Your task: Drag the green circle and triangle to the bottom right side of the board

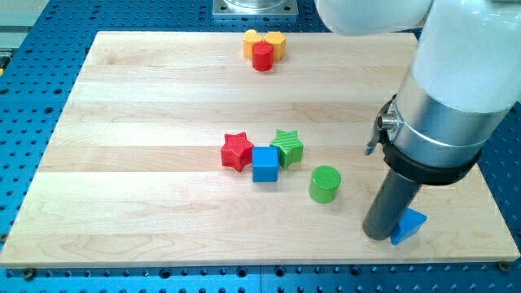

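The green circle (325, 184), a short cylinder, stands on the wooden board (146, 106) right of centre, toward the view's bottom. A blue triangle (411, 225) lies near the board's bottom right corner, partly hidden behind my rod. My tip (379, 235) rests on the board right against the triangle's left side. The tip is about a block's width to the right of the green circle and a little below it. No green triangle shows.
A red star (237, 151), a blue cube (264, 163) and a green star (286, 147) cluster just left of the green circle. A red cylinder (262, 56) with two yellow blocks (275, 41) sits at the board's top edge. The arm's body covers the top right.
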